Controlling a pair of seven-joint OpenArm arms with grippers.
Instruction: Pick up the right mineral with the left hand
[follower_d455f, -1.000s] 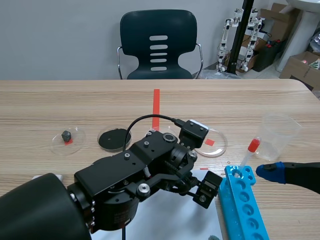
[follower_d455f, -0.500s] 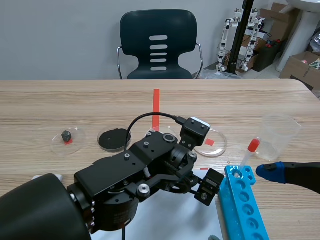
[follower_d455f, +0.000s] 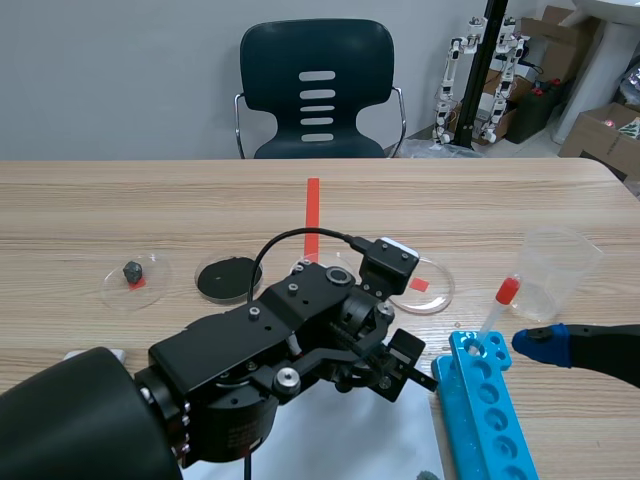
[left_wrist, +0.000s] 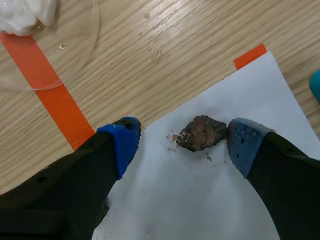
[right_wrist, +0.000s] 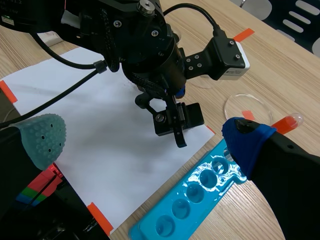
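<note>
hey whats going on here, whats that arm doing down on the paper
The left gripper is down on the white paper with a small brown mineral between its open fingers. One finger looks to be right at the rock's side and the other is apart from it, so it is not gripped yet. The right gripper hangs open by the blue tube rack, holding nothing.

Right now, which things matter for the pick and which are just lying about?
Job: brown mineral on the white paper; left gripper, open around it.
Lying about: blue rack, red-capped tube, plastic cup, grey stone in its dish, black disc.
</note>
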